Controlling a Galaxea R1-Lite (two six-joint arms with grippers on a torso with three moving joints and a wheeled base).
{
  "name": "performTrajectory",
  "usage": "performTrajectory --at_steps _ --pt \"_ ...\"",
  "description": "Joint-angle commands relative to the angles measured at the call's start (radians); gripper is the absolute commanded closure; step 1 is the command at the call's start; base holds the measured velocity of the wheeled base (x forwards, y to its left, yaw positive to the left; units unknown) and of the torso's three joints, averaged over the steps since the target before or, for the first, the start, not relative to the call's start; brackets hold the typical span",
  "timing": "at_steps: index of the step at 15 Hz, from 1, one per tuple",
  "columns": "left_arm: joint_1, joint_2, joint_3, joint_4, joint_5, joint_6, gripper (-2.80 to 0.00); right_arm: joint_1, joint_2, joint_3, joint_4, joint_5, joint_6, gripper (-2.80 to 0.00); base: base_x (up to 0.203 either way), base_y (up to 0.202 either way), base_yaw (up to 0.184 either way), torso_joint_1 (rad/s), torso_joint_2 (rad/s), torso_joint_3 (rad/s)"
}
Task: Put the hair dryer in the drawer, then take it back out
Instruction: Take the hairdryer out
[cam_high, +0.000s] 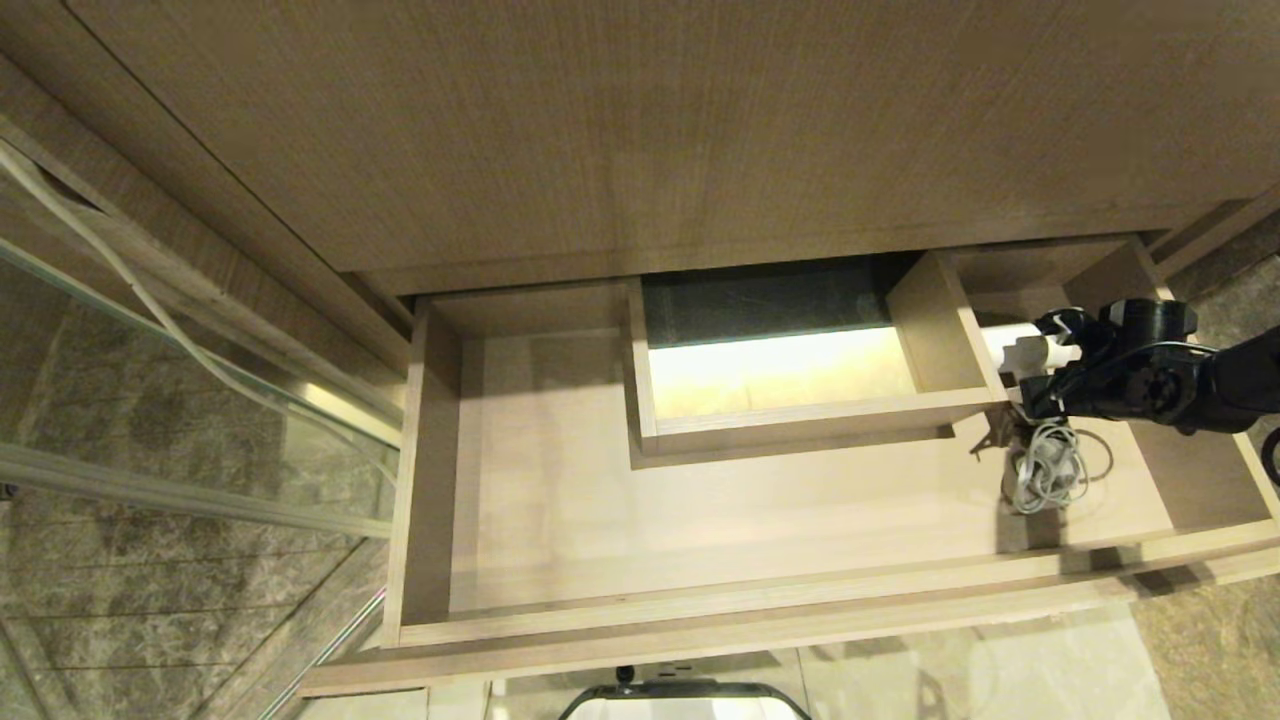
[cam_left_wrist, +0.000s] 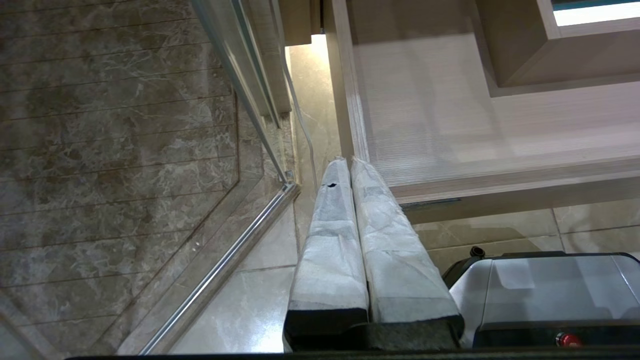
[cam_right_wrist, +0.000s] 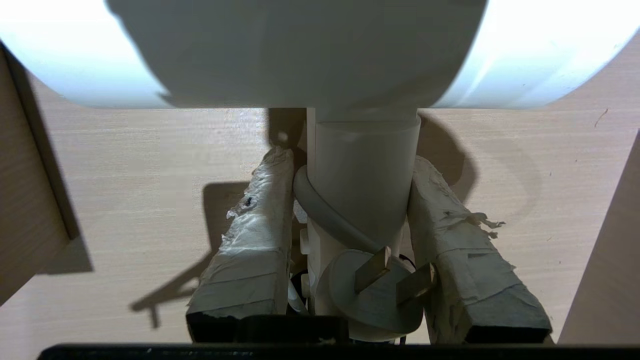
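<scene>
Right up against the right wrist camera sits one plug (cam_right_wrist: 377, 292) with two flat brass prongs, pressed against the handle of the hair dryer (cam_right_wrist: 362, 185), and one grey cord loops around that handle. Two taped fingers (cam_right_wrist: 252, 255) of the right claw (cam_right_wrist: 357, 195) flank the handle, one each side, narrowed in close: the far-side finger meets the handle, the near one rests against the cord, so the claw has the dryer's handle between its pads. Above them the fat white barrel fills the view. From the head camera, the one hair dryer (cam_high: 1020, 350) lies inside the drawer (cam_high: 700, 620), in its right-hand end, just beside the right wall of the boxed cut-out (cam_high: 800, 420) in the drawer's middle. One bundle of coiled cord (cam_high: 1048, 468) rests on the drawer floor just in front of the dryer. One right claw (cam_high: 1050, 365) reaches in over the drawer's right side wall. One drawer, pulled well out from the vanity front (cam_high: 620, 130). Over at the drawer's left front corner, the left claw (cam_left_wrist: 350, 167) hangs parked above the floor tiles (cam_left_wrist: 250, 300), its two wrapped fingers pressed together, holding nothing.
</scene>
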Motion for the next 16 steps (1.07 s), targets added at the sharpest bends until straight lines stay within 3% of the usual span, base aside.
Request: performTrajectory --at_steps 1,7,12,16 --pt "0.000 0.000 0.000 0.000 -0.001 0.000 0.00 0.000 -0.028 0.001 0.001 0.002 -0.002 0.00 0.000 0.000 0.000 0.000 0.00 0.000" --pt "0.000 0.000 0.002 0.000 -0.001 0.000 0.00 0.000 -0.185 0.066 0.008 0.004 -0.020 0.00 0.000 0.000 0.000 0.000 0.00 0.000" --pt "0.000 0.000 0.000 0.000 -0.001 0.000 0.00 0.000 -0.335 0.207 0.025 -0.010 -0.098 0.00 0.000 0.000 0.000 0.000 0.00 0.000" --pt "0.000 0.000 0.002 0.000 -0.001 0.000 0.00 0.002 -0.463 0.252 0.079 -0.101 -0.115 0.00 0.000 0.000 0.000 0.000 0.00 0.000"
